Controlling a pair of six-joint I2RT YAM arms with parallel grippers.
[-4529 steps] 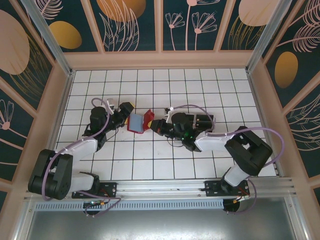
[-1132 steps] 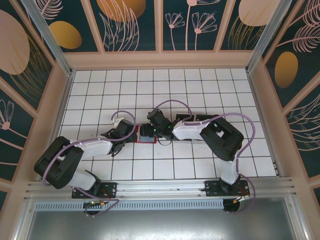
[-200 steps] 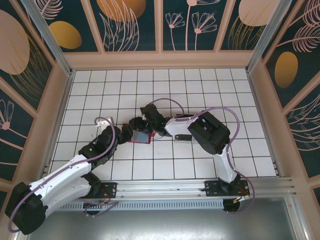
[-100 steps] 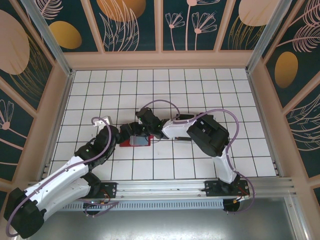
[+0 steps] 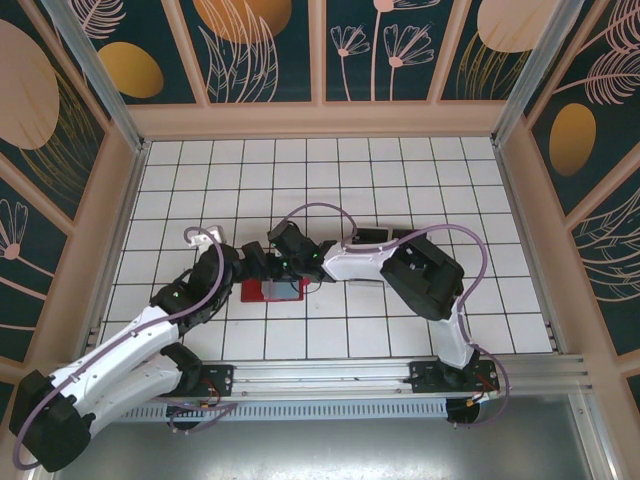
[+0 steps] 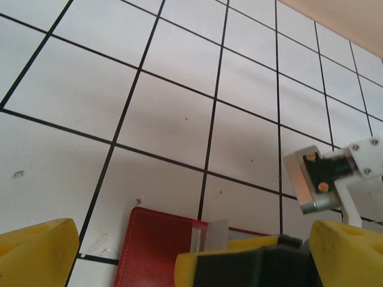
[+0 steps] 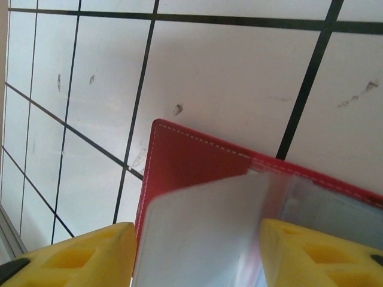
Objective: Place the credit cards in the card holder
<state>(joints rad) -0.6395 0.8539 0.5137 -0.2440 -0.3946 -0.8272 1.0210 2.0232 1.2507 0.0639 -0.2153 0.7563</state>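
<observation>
The red card holder (image 5: 256,291) lies open and flat on the white tiles, with a grey patch on its right half. I cannot tell whether that patch is a card, and the credit cards are otherwise hidden. My left gripper (image 5: 247,264) hovers at the holder's far left edge. Its yellow fingers (image 6: 36,251) are spread wide and open around the card holder (image 6: 152,245) and a right-arm finger (image 6: 251,263). My right gripper (image 5: 280,266) is low over the card holder (image 7: 191,158). A blurred clear sleeve (image 7: 203,233) lies between its parted fingers (image 7: 78,257).
The right arm (image 5: 400,262) stretches across the middle tiles from the right. A metal bracket (image 6: 311,179) on that arm sits just beyond the holder. Wooden walls (image 5: 320,120) ring the floor, and the aluminium rail (image 5: 320,375) runs along the near edge.
The holder has dropped from a tilted pose to lie flat, slightly nearer the rail. The right gripper has slid left over it, and the left gripper has closed in beside it.
</observation>
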